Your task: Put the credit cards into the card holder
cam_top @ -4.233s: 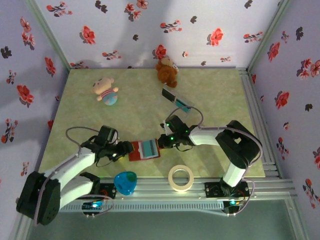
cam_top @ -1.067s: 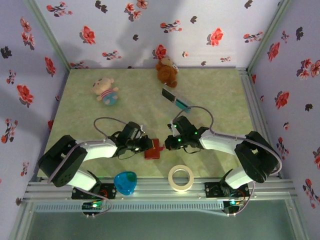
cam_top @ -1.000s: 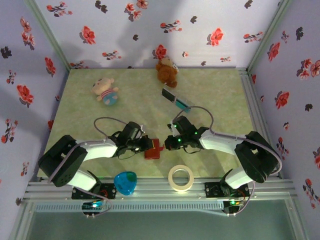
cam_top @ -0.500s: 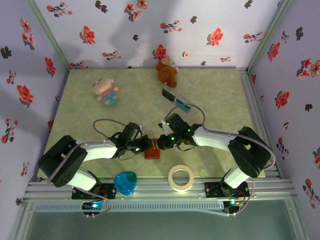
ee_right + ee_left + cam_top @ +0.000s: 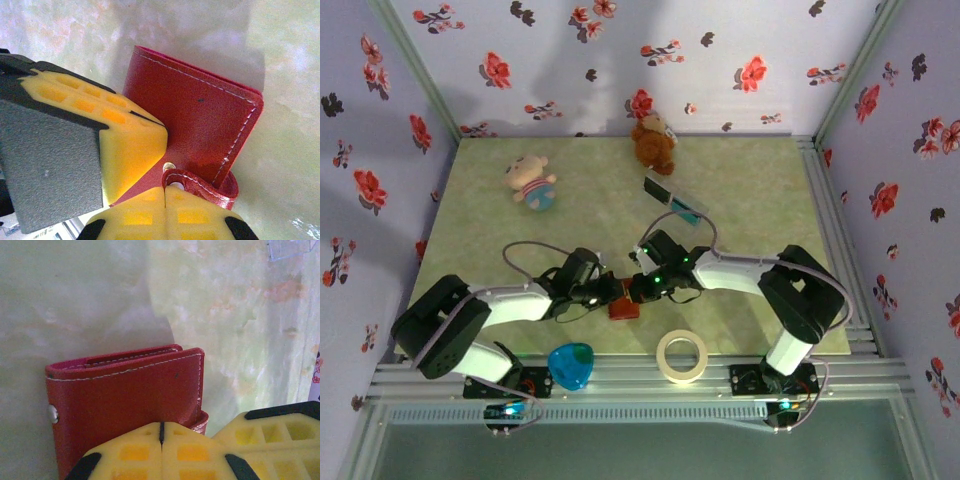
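Observation:
The card holder (image 5: 625, 306) lies folded shut near the table's front, a dark-red wallet (image 5: 125, 390) with white stitching (image 5: 200, 120). My left gripper (image 5: 609, 291) is shut, and its yellow pads (image 5: 125, 452) rest on the wallet's near face. My right gripper (image 5: 638, 289) is also shut, its tips (image 5: 164, 192) against the wallet's snap strap (image 5: 200, 182), which curls up over the edge. The two grippers touch over the wallet. Two credit cards (image 5: 673, 203), one dark and one teal, lie farther back on the mat. Any cards inside the wallet are hidden.
A brown teddy bear (image 5: 653, 143) and a small doll (image 5: 532, 183) lie at the back. A blue heart-shaped object (image 5: 570, 365) and a tape ring (image 5: 681, 355) sit on the metal rail (image 5: 860, 350) along the front edge.
The wallet, open with its pale striped inside up 4 s ago, is now folded shut. In the last second my right gripper moved left onto it, pushing the strap over.

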